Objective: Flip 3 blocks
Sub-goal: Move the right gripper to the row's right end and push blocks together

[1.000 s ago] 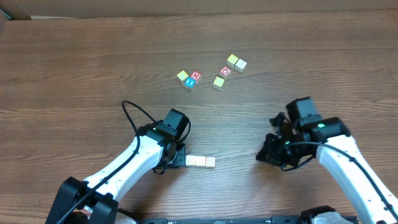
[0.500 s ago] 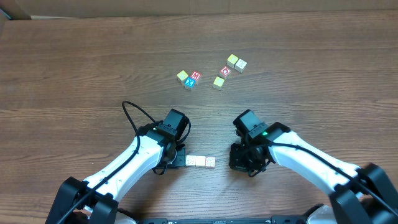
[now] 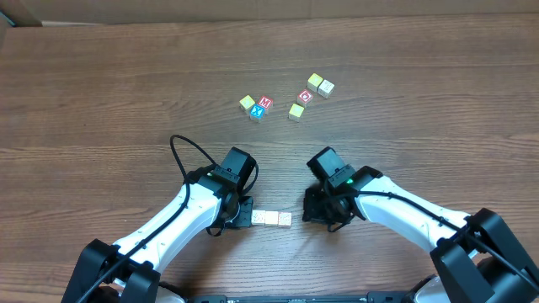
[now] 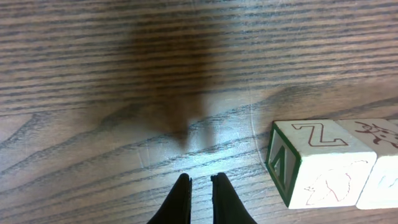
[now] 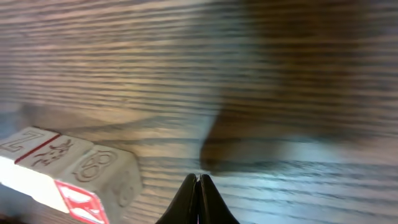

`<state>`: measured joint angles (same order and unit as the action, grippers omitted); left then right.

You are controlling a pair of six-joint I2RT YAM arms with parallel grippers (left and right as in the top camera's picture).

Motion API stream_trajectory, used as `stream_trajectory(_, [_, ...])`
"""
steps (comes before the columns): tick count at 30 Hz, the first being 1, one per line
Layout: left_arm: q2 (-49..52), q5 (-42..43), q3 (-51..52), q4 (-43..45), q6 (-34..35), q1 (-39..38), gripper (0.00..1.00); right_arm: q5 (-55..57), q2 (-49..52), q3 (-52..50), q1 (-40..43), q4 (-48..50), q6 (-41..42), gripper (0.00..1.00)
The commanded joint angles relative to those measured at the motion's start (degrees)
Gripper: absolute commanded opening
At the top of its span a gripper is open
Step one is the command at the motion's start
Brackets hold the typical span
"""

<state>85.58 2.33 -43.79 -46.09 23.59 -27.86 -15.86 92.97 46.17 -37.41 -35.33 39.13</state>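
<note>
Three pale wooden blocks (image 3: 271, 219) lie touching in a short row near the table's front. In the left wrist view the nearest one (image 4: 317, 165) shows a red "Z" on top and a green-framed side, with a second block (image 4: 382, 168) against it. My left gripper (image 3: 242, 212) sits just left of the row, its jaws (image 4: 200, 181) shut and empty on the bare wood. My right gripper (image 3: 318, 212) hovers a little right of the row, tips (image 5: 199, 178) pressed together, holding nothing. The row (image 5: 74, 174) lies to its lower left, the end block showing a red-marked side.
Farther back lie loose cubes: a yellow one (image 3: 247, 103), a red "M" cube (image 3: 265, 103) beside a blue "X" cube (image 3: 258, 112), a yellow-green one (image 3: 296, 111), a red "O" cube (image 3: 306, 96) and two pale ones (image 3: 320, 84). A black cable (image 3: 181, 151) loops by the left arm.
My right arm swept left across the table from the right side to just beside the block row. The left jaws closed slightly; the left arm and the blocks stayed put.
</note>
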Motion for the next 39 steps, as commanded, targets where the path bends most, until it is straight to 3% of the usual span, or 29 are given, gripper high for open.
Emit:
stream_trajectory(1, [0.57,0.96,0.28,0.04,-1.38,0.31,0.07,1.31,-0.04,0.5,-1.88,0.85,1.84,0.04])
stream_trajectory(10, [0.57,1.79,0.28,0.04,-1.4,0.31,0.12,0.33,0.04,0.5,-2.82,2.01,4.37,0.04])
stream_trajectory(16, [0.57,1.79,0.28,0.04,-1.4,0.31,0.11,-0.68,1.2,0.5,-5.25,4.63,7.37,0.04])
stream_trajectory(18, [0.57,1.79,0.28,0.04,-1.4,0.31,0.04,-0.7,1.64,0.5,-5.66,5.05,7.74,0.04])
stream_trajectory(39, [0.59,2.47,0.28,4.83,-3.06,0.31,0.04,-1.4,2.05,0.5,-5.66,6.54,8.92,0.04])
